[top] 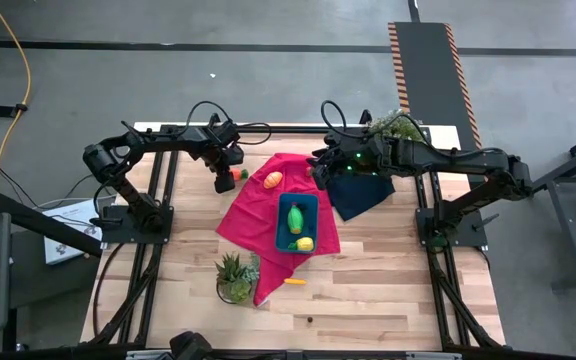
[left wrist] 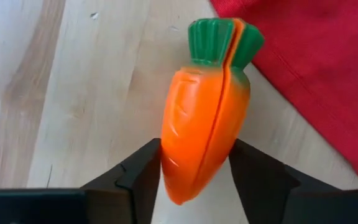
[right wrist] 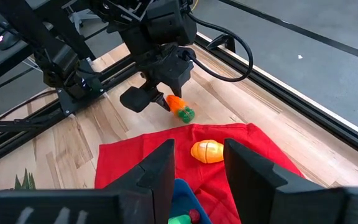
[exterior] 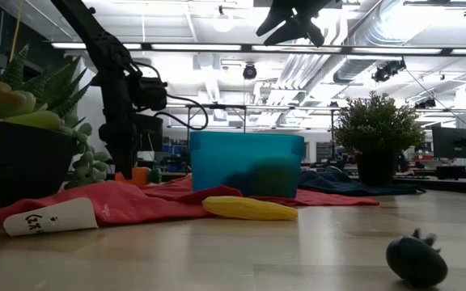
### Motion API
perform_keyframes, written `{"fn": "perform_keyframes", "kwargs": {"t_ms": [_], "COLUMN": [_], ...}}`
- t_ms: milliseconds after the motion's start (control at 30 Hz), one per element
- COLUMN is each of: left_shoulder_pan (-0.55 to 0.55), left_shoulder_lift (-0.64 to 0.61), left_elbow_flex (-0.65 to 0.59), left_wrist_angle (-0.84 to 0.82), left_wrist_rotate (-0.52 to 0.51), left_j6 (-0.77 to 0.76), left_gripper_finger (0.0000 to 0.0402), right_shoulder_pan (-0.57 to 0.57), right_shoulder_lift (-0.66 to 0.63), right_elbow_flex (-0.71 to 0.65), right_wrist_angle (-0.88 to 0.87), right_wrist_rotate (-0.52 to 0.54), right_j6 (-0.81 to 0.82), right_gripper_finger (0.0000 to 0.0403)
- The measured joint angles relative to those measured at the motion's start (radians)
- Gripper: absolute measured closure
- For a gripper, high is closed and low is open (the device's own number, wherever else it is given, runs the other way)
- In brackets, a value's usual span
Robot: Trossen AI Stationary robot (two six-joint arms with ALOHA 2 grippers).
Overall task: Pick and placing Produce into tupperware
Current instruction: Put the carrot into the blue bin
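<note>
- Two arms worked over the table; two potted plants stood on it, one at the near edge beside the red cloth, the other at the far right corner; two cloths lay there, the red one and a dark navy cloth, side by side.
- One teal tupperware sat on the red cloth; inside it lay a green piece and a yellow piece, two in all.
- Several produce pieces lay outside the tub, among them a toy carrot on bare wood just beside the red cloth's far left corner; an orange-yellow fruit on the cloth's far part; a yellow-orange piece on the wood near the cloth's near edge.
- The left gripper was down at the table; its two fingers pressed the carrot's tapered end from both sides, the green top pointing away from the wrist.
- The right gripper hovered above the red cloth's far edge, fingers apart, nothing between them; the carrot lay well apart from it, the orange-yellow fruit below and ahead of it.
</note>
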Motion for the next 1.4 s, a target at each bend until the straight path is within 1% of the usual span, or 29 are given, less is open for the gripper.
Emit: {"fn": "perform_keyframes", "kwargs": {"t_ms": [133, 233, 467, 700, 933, 1000, 1233, 1333, 1400], "left_shoulder_pan": [0.000, 0.000, 0.000, 0.000, 0.000, 0.001, 0.002, 0.002, 0.002], "left_shoulder_lift": [0.000, 0.000, 0.000, 0.000, -0.001, -0.001, -0.002, -0.002, -0.002], "left_elbow_flex": [0.000, 0.000, 0.000, 0.000, 0.000, 0.006, 0.084, 0.136, 0.173], "left_wrist_angle": [-0.003, -0.003, -0.004, -0.005, -0.006, -0.018, -0.073, -0.128, -0.167], "left_wrist_rotate": [0.016, 0.019, 0.018, 0.019, 0.021, 0.043, 0.095, 0.121, 0.156], "left_j6": [0.000, 0.000, 0.000, -0.004, -0.050, -0.053, -0.065, -0.062, -0.057], "left_gripper_finger": [0.0254, 0.0262, 0.0251, 0.0261, 0.0258, 0.0258, 0.0258, 0.0258, 0.0258], "right_shoulder_pan": [0.000, 0.000, 0.000, 0.000, 0.000, 0.000, 0.000, 0.000, 0.000], "right_shoulder_lift": [0.000, 0.000, 0.000, 0.000, 0.000, 0.000, 0.000, 0.000, 0.000], "right_elbow_flex": [0.000, 0.000, 0.000, 0.000, 0.000, 0.000, 0.000, 0.000, 0.000], "right_wrist_angle": [0.000, 0.000, 0.000, 0.000, 0.000, 0.000, 0.000, 0.000, 0.000], "right_wrist_rotate": [0.000, 0.000, 0.000, 0.000, 0.000, 0.001, 0.005, 0.012, 0.012], "right_j6": [-0.004, -0.004, -0.004, -0.004, -0.004, -0.004, -0.007, -0.007, -0.007], "right_gripper_finger": [0.0273, 0.0273, 0.0273, 0.0273, 0.0273, 0.0273, 0.0273, 0.0273, 0.0273]}}
